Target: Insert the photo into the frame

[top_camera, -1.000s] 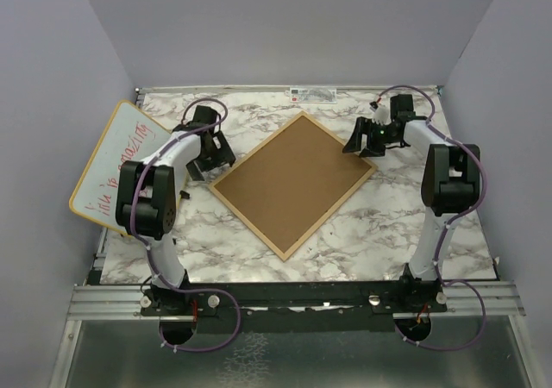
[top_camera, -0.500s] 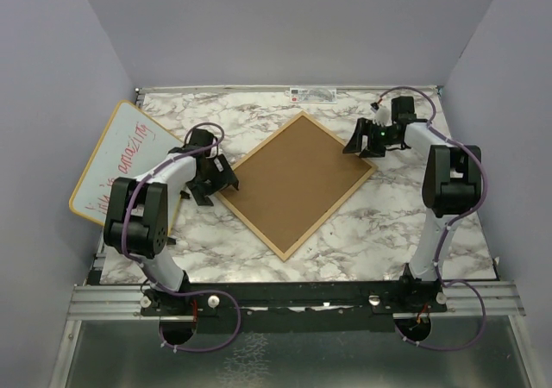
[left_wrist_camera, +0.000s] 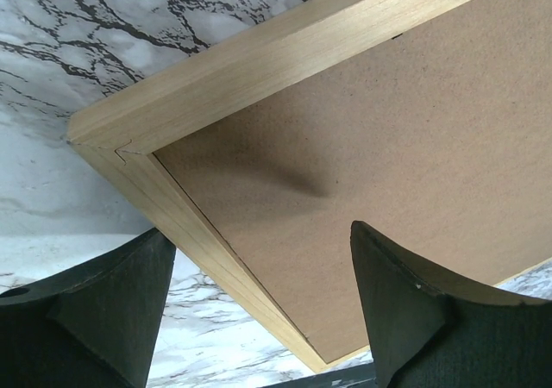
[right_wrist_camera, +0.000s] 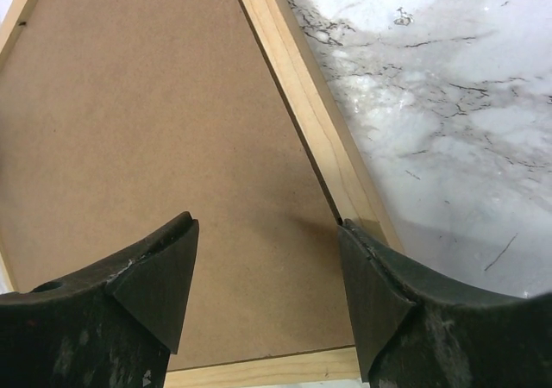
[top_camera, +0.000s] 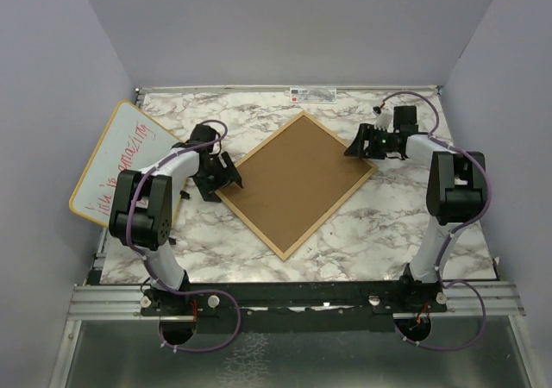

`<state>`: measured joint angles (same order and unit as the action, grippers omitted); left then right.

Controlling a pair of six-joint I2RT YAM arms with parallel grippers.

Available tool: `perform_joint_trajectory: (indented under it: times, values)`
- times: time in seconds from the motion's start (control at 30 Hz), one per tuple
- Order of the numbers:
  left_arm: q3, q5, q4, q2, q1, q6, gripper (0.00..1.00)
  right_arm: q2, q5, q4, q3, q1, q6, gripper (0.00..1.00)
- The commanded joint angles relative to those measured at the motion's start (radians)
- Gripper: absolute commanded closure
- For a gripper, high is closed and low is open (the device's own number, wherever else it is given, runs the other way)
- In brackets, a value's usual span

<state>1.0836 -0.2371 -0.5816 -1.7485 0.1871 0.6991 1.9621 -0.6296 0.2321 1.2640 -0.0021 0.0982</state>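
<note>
- Two claws are flanking the frame (top_camera: 249, 224): the left claw (top_camera: 224, 179) is hanging over its left corner and the right claw (top_camera: 358, 149) over its right corner.
- The frame is lying face down on the tabletop (top_camera: 362, 224), turned cornerwise like a diamond, with a brown backing (top_camera: 295, 184) sitting inside its rim.
- The photo is not showing in any view, and I cannot tell whether it is lying under the backing.
- The left claw is standing spread and pinching nothing, with one finger outside the wooden rail and the other over the backing.
- The right claw is likewise spread and empty, with one finger over the backing and the other at the rail by the corner.
- The frame is probably handling as light and stiff, but its thin wood could twist, and any pane beneath would be fragile. The rails near the corners are looking like the safest hold.
- The backing is sitting flush in the rim, so it is offering little edge to catch, and a thin paper print would crease easily.
- The left arm is folding at the elbow near the whiteboard (top_camera: 112, 168) and angling right toward its corner, with the wrist pitching down.
- The right arm is rising from its base, reaching far, then bending left to its corner.
</note>
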Motion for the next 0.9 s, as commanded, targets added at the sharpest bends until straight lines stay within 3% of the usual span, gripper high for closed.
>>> perform_joint_trajectory:
  times: [0.0, 0.23, 0.4, 0.57, 0.73, 0.8, 0.87]
  values:
    - [0.021, -0.14, 0.198, -0.085, 0.045, 0.027, 0.2, 0.041, -0.05, 0.133, -0.129, 0.075, 0.108, 0.33]
    - [0.024, -0.114, 0.197, -0.1, 0.045, 0.023, 0.2, 0.009, 0.12, 0.075, -0.2, 0.1, 0.155, 0.57]
    - [0.023, -0.1, 0.197, -0.103, 0.045, 0.023, 0.2, -0.019, 0.193, 0.03, -0.235, 0.104, 0.166, 0.68]
    - [0.021, -0.091, 0.197, -0.109, 0.044, 0.026, 0.2, -0.028, 0.316, 0.0, -0.266, 0.132, 0.165, 0.74]
    - [0.022, -0.074, 0.194, -0.104, 0.044, 0.031, 0.2, -0.142, 0.36, -0.114, -0.355, 0.157, 0.183, 0.78]
    - [0.027, -0.042, 0.187, -0.094, 0.043, 0.028, 0.2, -0.207, 0.403, -0.131, -0.361, 0.157, 0.219, 0.76]
    - [0.04, -0.008, 0.176, -0.086, 0.042, 0.012, 0.19, -0.257, 0.454, -0.101, -0.326, 0.155, 0.292, 0.67]
